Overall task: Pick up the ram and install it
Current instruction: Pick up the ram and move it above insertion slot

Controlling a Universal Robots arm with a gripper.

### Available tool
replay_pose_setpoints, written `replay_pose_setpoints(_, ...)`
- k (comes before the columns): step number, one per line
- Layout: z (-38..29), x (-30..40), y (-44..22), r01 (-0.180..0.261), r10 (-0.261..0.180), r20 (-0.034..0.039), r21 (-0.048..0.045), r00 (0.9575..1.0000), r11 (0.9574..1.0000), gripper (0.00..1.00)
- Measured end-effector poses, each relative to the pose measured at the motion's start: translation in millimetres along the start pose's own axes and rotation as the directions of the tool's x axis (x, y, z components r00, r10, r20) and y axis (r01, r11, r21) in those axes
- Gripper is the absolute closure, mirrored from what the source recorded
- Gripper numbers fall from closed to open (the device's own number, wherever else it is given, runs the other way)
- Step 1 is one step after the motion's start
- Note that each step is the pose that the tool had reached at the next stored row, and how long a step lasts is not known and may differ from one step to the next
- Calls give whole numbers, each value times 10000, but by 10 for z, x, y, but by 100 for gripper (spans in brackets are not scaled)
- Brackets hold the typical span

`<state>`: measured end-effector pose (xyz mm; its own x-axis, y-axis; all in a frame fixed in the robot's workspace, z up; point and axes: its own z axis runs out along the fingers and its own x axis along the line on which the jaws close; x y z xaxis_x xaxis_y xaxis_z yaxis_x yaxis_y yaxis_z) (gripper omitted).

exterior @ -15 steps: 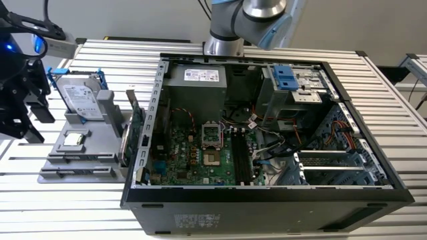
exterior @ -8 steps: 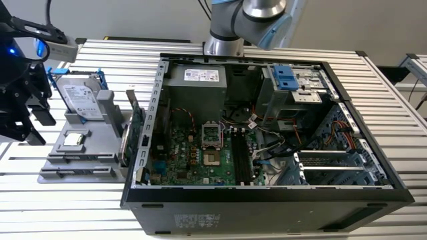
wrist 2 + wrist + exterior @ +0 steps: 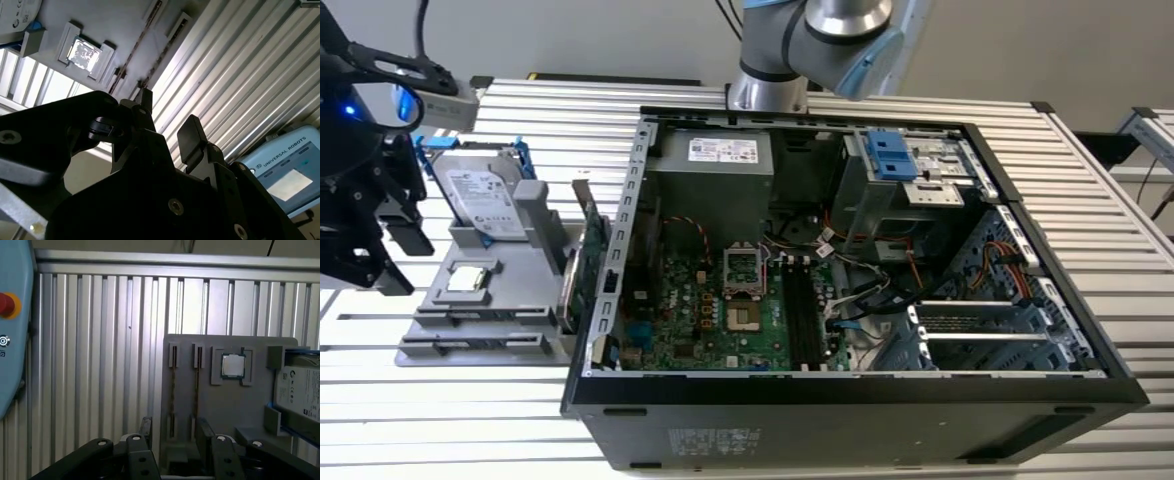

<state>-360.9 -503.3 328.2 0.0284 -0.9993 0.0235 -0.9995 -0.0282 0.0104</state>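
Gripper open, empty, above the grey holder I'm working from. The ram stands on edge in a slot along the holder's edge farthest from the hard drive — upright, I reckon, so fingers can straddle it — not gripped yet

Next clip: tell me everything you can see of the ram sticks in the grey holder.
Two ram sticks stand on edge in parallel slots of the grey holder, next to the processor chip. In the first wrist view they appear edge-on as thin, brownish strips, each end seated in a slot bracket. Their chips cannot be made out. Both sit fully in the holder. The open gripper lines up over one stick and touches neither.
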Motion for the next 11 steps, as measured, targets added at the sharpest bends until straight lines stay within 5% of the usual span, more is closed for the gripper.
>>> replay_pose_setpoints(11, 78, -3, -1, -2, 2, -133, -4, 9999, 10000, 0)
